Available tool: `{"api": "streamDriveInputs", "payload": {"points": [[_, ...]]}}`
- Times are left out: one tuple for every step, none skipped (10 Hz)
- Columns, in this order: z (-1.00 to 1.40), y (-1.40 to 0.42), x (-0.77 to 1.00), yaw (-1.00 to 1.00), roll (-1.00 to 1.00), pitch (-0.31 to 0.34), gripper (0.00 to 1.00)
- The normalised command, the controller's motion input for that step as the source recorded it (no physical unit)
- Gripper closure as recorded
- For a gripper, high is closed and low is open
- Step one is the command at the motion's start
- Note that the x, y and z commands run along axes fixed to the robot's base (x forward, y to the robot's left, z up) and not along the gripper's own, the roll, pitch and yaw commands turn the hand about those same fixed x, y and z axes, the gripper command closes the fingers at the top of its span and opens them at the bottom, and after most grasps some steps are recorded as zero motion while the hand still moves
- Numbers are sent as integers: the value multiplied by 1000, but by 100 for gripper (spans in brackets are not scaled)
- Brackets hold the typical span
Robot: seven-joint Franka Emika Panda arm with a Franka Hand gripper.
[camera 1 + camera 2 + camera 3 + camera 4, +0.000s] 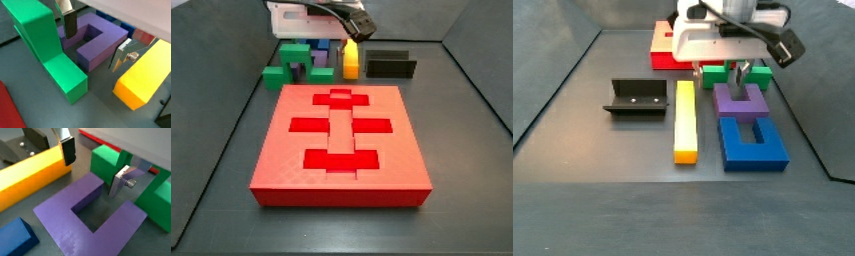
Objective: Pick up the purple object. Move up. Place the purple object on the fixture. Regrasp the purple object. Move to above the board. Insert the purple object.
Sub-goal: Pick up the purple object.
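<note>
Now I read from the purple object (742, 100) | left: yellow bar (684, 121) just beside it, fixture (633, 98) farther left | over it: gripper (95, 167) spread wide, one finger (67, 152) and the other finger (122, 180) straddling one arm, gripping nothing | beyond: green block (110, 159) and board (671, 47) | near side: blue block (752, 140) close to it.

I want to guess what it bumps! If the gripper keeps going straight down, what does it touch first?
Probably the purple U-shaped plastic block. The gripper hangs open right above it, one finger on either side of an arm, though how near is unclear.
</note>
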Motion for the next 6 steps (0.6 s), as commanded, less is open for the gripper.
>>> {"api": "streamDriveInputs", "payload": {"points": [[-317, 54, 14, -20, 0, 0, 0], [-266, 43, 23, -26, 0, 0, 0], [-246, 37, 11, -51, 0, 0, 0], [-214, 17, 29, -69, 0, 0, 0], [0, 0, 0, 0, 14, 0, 0], [-49, 26, 0, 0, 100, 0, 0]]}}
